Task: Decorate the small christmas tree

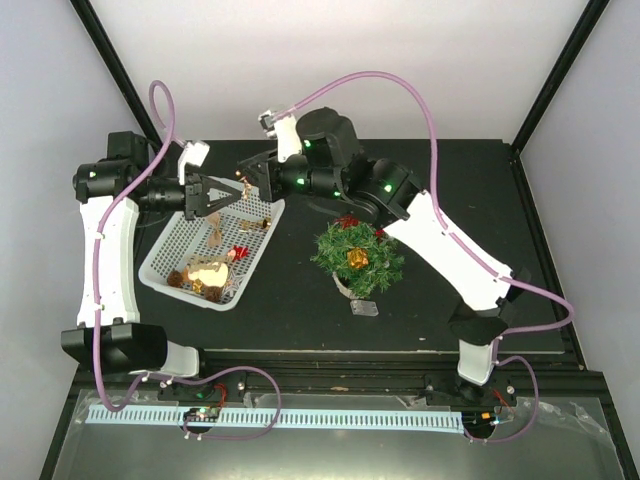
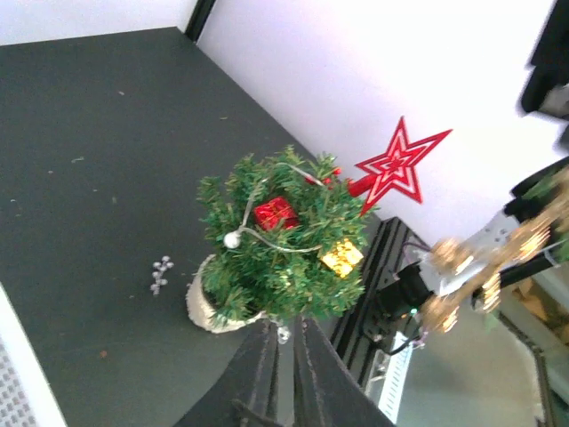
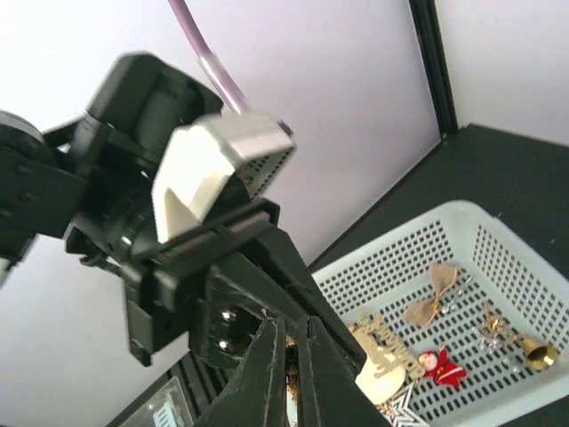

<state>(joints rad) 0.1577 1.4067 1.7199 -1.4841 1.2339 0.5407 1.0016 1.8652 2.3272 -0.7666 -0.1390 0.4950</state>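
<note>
**Setting.** Black worktop (image 1: 530, 200) inside a white-walled booth with black corner posts.

**Item 1, the small christmas tree (image 1: 357, 258).** It stands upright in a whitish pot, right of centre, close under the right arm. It already carries a red star (image 2: 400, 169) at the tip, a red gift box (image 2: 276, 213), a gold gift box (image 2: 341, 258) and a silver bead strand. A silver sprig (image 2: 160, 274) lies loose just beside the pot.

**Item 2, white mesh basket (image 1: 162, 245).** It sits left of the tree and apart from it. It holds a burlap bow (image 3: 436, 295), a gold bell (image 3: 536, 354), a red figure and a gold lettering piece.

**Item 3, left tool (image 2: 284, 325).** Raised over the basket's far corner and aimed toward the tree, jaws drawn to a slit. Nothing nameable sits between them. A blurred gold beaded ornament (image 2: 480, 267) hangs nearby, and what holds it is unclear.

**Item 4, right tool (image 3: 289, 322).** Nose to nose with the left tool, jaws closed. A gold glint shows between the fingers, too hidden to identify.

**Step.** This is probably a hand-over of one ornament above the basket. The next move calls for carrying it to a bare sprig and hanging it gently, since the light pot could tip.
</note>
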